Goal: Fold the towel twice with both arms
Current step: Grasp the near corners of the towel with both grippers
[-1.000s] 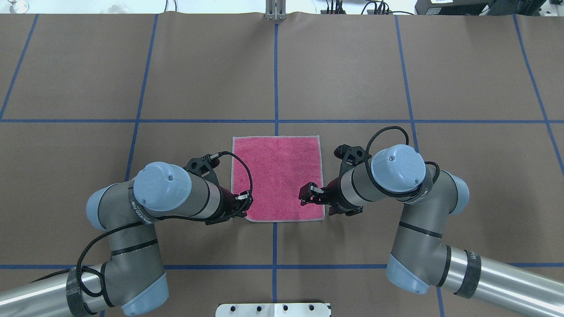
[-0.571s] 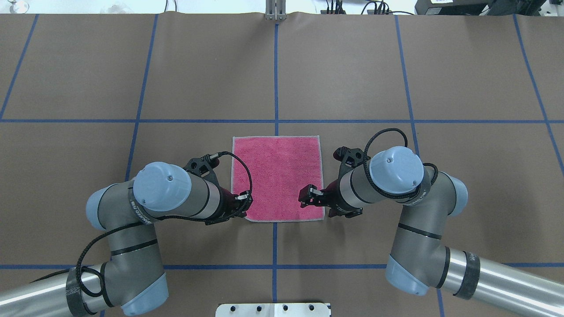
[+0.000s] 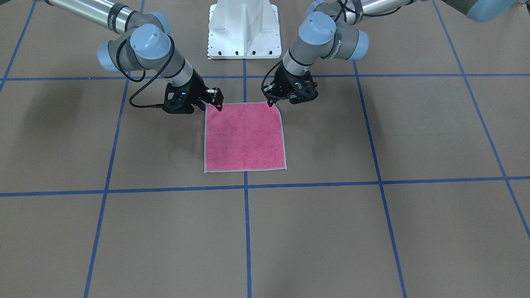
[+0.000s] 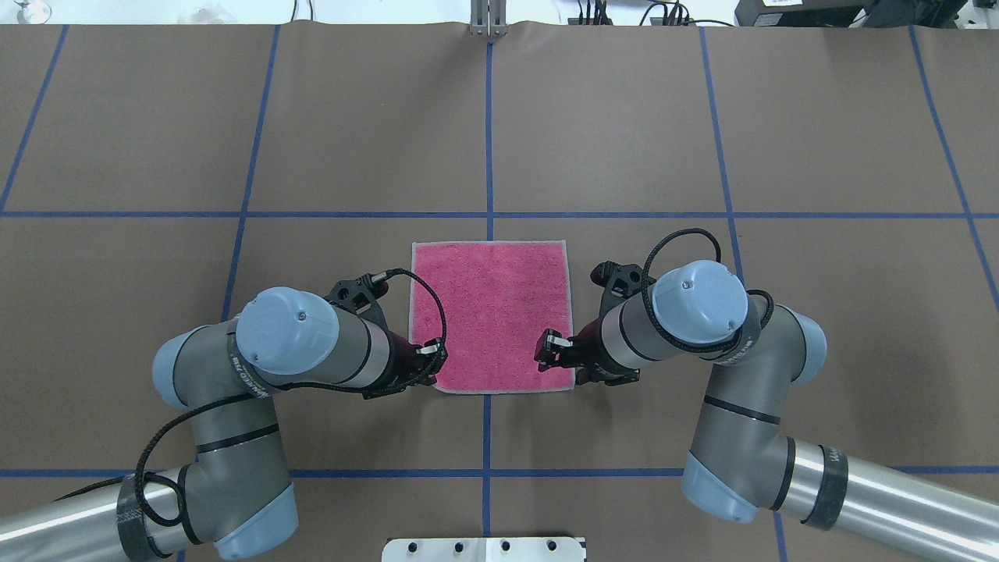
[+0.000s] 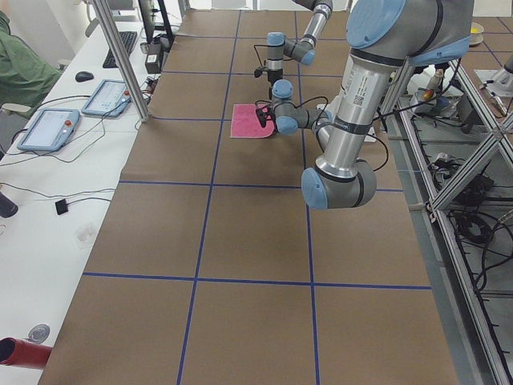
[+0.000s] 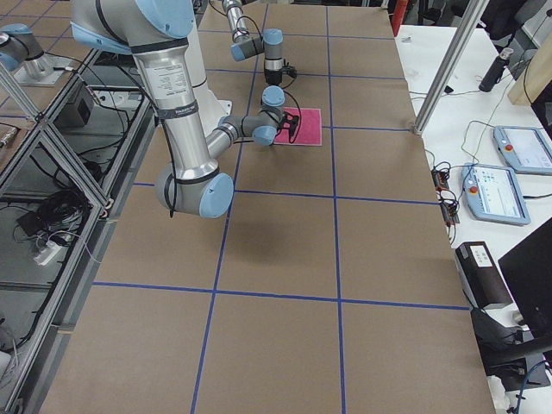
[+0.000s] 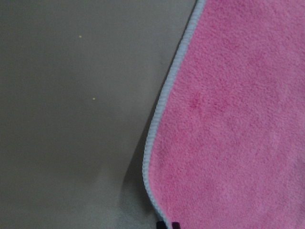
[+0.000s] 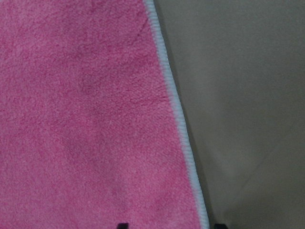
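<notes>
The towel (image 4: pixel 490 312) lies flat on the brown table, pink face up, with its pale border all round; it also shows in the front view (image 3: pixel 244 136). My left gripper (image 4: pixel 433 355) sits at its near left corner. In the left wrist view (image 7: pixel 168 224) its tips stand close together on the border, shut on the towel's edge (image 7: pixel 152 143). My right gripper (image 4: pixel 548 349) hangs at the near right corner. In the right wrist view (image 8: pixel 170 225) its tips stand wide apart, astride the border (image 8: pixel 176 109), open.
The white pedestal base (image 3: pixel 244 29) stands just behind the towel on the robot's side. Blue tape lines (image 4: pixel 488 140) cross the brown table cover. A desk with tablets (image 5: pixel 48 128) runs along the far side.
My right gripper has come down slightly and begun to close. The left arm and the towel have not moved.
</notes>
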{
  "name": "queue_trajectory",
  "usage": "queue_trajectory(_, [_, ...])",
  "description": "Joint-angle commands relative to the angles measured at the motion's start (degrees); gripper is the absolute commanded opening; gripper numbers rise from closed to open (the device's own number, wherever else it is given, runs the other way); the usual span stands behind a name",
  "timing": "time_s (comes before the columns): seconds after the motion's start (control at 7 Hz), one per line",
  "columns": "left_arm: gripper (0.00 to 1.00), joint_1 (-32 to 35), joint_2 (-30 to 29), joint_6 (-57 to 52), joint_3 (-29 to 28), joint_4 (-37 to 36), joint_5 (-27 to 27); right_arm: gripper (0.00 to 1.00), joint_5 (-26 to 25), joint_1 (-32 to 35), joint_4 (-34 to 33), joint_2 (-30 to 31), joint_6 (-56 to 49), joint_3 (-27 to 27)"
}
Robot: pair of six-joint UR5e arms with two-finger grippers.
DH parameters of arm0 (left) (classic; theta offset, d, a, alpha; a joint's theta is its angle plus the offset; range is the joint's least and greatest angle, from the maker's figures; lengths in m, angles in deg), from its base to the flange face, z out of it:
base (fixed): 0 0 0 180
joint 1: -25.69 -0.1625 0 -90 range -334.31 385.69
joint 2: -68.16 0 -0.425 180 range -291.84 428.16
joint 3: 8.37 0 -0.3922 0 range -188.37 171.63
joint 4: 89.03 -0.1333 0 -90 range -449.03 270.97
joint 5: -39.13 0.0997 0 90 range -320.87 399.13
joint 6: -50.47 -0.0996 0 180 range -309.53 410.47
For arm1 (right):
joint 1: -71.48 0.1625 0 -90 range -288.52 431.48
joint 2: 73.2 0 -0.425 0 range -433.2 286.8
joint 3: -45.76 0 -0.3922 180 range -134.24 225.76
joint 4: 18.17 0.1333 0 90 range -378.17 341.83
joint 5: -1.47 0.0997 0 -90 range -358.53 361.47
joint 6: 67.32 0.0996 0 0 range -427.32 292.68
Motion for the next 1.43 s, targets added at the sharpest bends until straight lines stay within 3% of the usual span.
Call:
queue_trajectory(0.0, [0.0,0.0,0.0,0.0,0.07,0.0,0.0,0.62,0.13,0.01,0.09,-0.02,-0.02,0.21])
queue_trajectory(0.29, [0.0,0.0,0.0,0.0,-0.01,0.0,0.0,0.59,0.22,0.01,0.09,-0.02,-0.02,0.21])
queue_trajectory(0.57, [0.0,0.0,0.0,0.0,-0.02,0.0,0.0,0.51,0.22,0.01,0.09,0.07,-0.02,0.12])
queue_trajectory(0.86, [0.0,0.0,0.0,0.0,0.07,0.0,0.0,0.07,0.48,0.01,0.35,0.42,-0.19,0.12])
queue_trajectory(1.0, [0.0,0.0,0.0,0.0,0.07,0.0,0.0,0.0,0.48,0.01,0.44,0.51,-0.46,0.03])
queue_trajectory(1.29, [0.0,0.09,-0.09,0.0,0.07,0.0,0.0,0.0,0.48,0.1,0.53,0.6,-0.64,-0.23])
